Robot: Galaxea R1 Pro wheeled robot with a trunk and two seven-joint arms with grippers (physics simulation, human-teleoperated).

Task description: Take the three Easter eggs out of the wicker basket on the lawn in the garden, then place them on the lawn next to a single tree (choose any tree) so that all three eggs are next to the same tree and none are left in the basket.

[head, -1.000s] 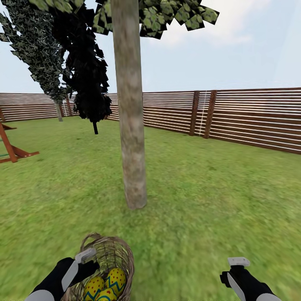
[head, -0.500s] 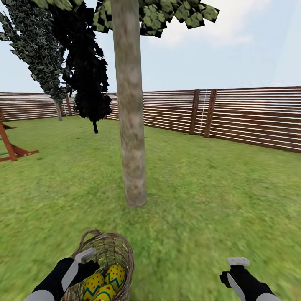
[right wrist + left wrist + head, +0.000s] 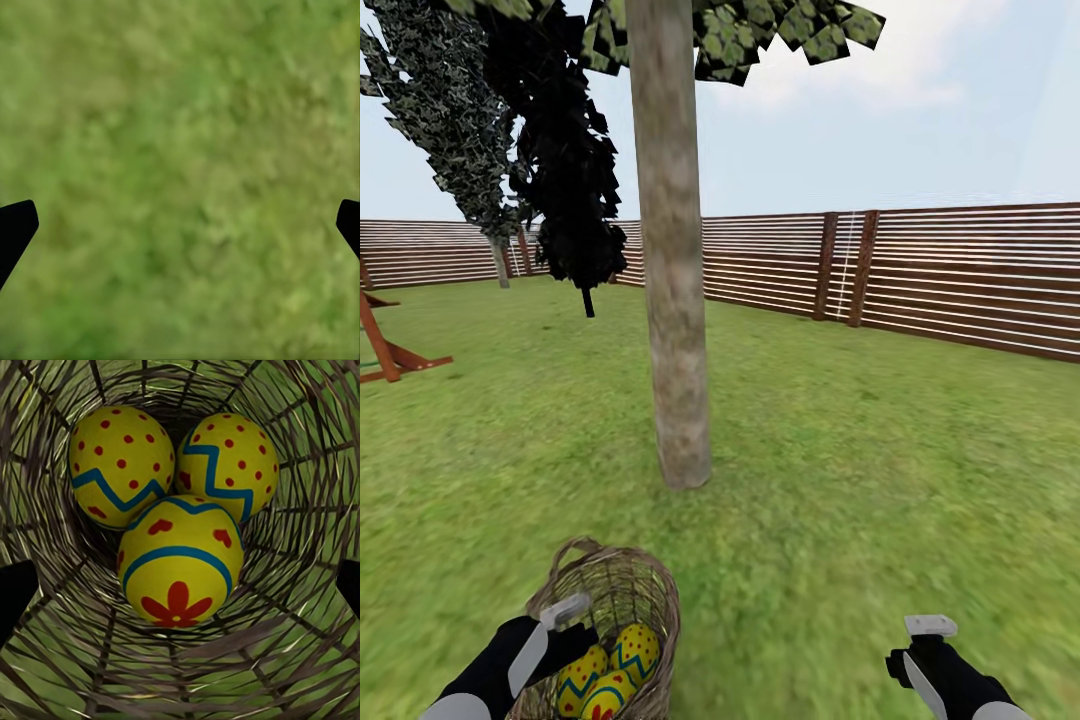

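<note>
The wicker basket [image 3: 650, 600] stands on the lawn [image 3: 860, 480] at the lower left of the head view, just in front of the tree [image 3: 675, 330] with the pale trunk. Three Easter eggs lie inside it: one with red dots [image 3: 120, 465], one with a blue zigzag [image 3: 229, 465], and one with a red flower [image 3: 180, 562] nearest the camera. My left gripper [image 3: 560, 628] hangs open at the basket's near rim, looking straight in, its dark fingertips [image 3: 15, 592] wide apart. My right gripper [image 3: 925, 645] is open over bare grass [image 3: 180, 165].
A nearly black-leaved tree [image 3: 575, 180] and a dark mottled tree [image 3: 450, 120] stand further back on the left. A wooden playset's legs [image 3: 385, 355] show at the left edge. A brown slat fence [image 3: 920, 275] rings the yard.
The whole picture has shifted a little: the basket and the tree's base sit slightly higher, so the camera has moved. Both grippers hold the same places in view.
</note>
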